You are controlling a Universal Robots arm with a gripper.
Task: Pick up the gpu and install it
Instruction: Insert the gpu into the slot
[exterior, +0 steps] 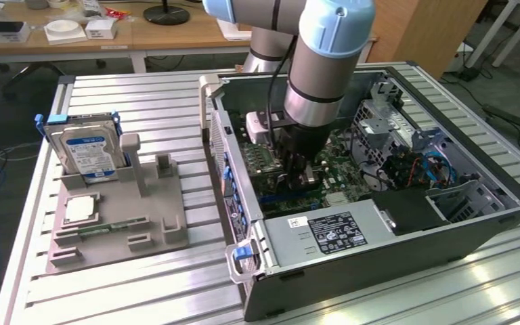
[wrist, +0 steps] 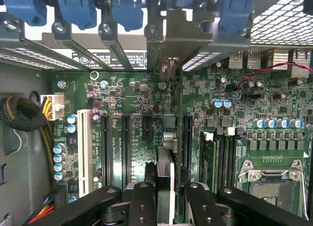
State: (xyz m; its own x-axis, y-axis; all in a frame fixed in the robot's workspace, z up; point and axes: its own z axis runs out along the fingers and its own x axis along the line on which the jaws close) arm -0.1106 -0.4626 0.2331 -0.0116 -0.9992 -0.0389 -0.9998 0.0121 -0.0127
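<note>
Ribbed aluminium forms the bench (exterior: 143,284) in the exterior view, with wooden desks and cables on the floor behind it. At about nine o'clock in that view sits a grey holder tray (exterior: 156,210) carrying an upright silver hard drive (exterior: 87,150) with a blue-white label, a square processor chip (exterior: 80,208) and a narrow green memory stick (exterior: 114,225). From the centre toward four o'clock lies the open computer case (exterior: 477,233), its power supply (exterior: 328,233) toward six o'clock and the green motherboard (exterior: 351,177) exposed inside. The robot arm (exterior: 328,61) comes down from twelve o'clock into the case, and its gripper (exterior: 298,177) is low over the board, closed on the gpu (exterior: 303,177), which shows as a dark block under the fingers.

From the wrist view, the motherboard (wrist: 132,99) lies straight ahead, with black expansion slots (wrist: 124,143) running toward six o'clock and a white slot (wrist: 83,147) at eight o'clock. Blue slot latches (wrist: 73,11) line the case's rear wall at twelve o'clock. An empty processor socket (wrist: 269,177) sits at four o'clock. Black fingers (wrist: 142,204) at six o'clock clamp the gpu (wrist: 165,167) edge-on between them; it stands upright, its silver end bracket (wrist: 178,40) reaching up to the rear slot openings, and its lower edge is over a slot near the middle of the board. Whether it is fully seated I cannot tell.
</note>
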